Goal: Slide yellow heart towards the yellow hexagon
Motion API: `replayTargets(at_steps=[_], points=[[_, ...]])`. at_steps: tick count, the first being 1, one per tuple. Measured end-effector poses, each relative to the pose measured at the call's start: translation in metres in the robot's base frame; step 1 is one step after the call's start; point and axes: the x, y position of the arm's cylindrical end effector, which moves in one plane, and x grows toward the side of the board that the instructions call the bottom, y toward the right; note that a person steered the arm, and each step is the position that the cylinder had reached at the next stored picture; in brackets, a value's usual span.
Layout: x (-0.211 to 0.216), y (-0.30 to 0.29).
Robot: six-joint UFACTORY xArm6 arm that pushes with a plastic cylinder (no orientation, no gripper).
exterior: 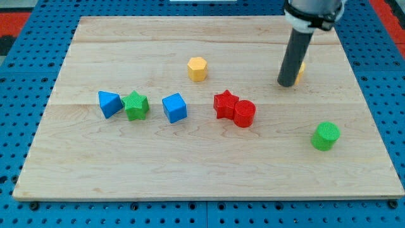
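The yellow hexagon [197,68] sits on the wooden board near the view's top centre. The yellow heart [300,71] is at the view's right, mostly hidden behind my rod; only a sliver shows at the rod's right side. My tip [286,83] rests on the board right against the heart's left side, well to the right of the hexagon.
A red star [224,103] and a red cylinder [244,113] touch in the middle. A blue cube [174,107], a green star [136,105] and a blue triangle [109,103] line up at the left. A green cylinder [326,136] stands at the lower right.
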Motion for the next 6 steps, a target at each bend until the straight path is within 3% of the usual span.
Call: replayTargets(at_steps=[2, 3, 5, 6], points=[[0.014, 0.033], [-0.027, 0.06], [-0.076, -0.046], [-0.108, 0.008]])
